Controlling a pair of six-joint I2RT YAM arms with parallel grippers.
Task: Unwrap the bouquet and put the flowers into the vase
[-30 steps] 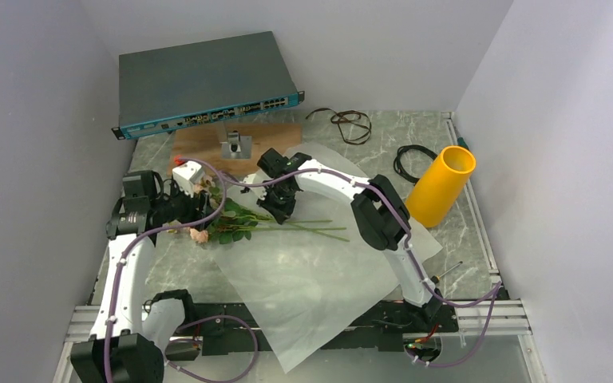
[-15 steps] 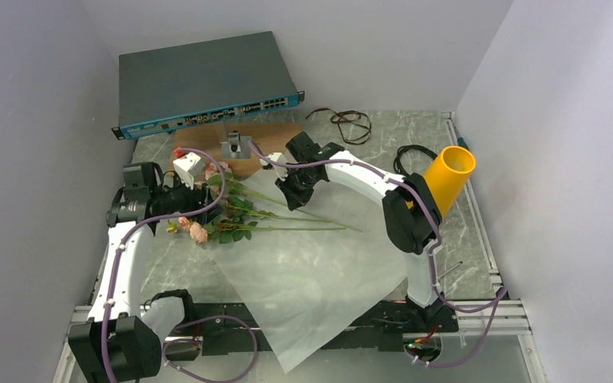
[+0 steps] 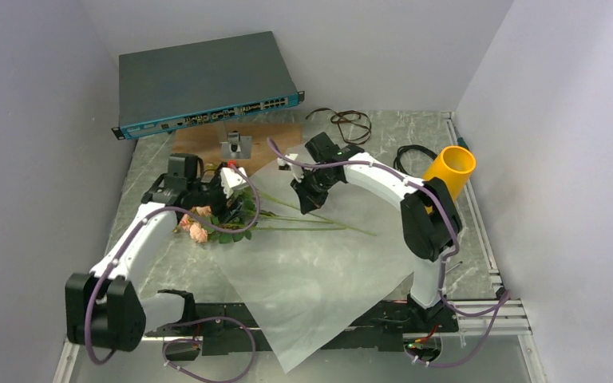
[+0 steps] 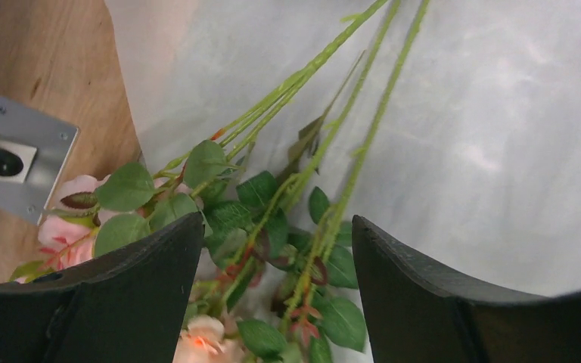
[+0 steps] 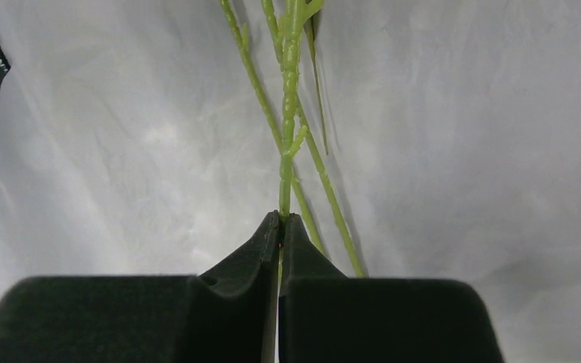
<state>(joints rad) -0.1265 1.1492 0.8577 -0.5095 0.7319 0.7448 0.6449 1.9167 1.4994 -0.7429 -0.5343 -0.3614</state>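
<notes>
White arm links, black joints, purple cables, black left gripper

The grey marble-pattern table carries a wide white paper sheet in the middle; the flowers lie at its left edge, blooms on the marble, stems over the sheet; behind are a wooden board, a dark network switch and a brown ribbon; at the right are a black cable and the yellow vase.
</notes>
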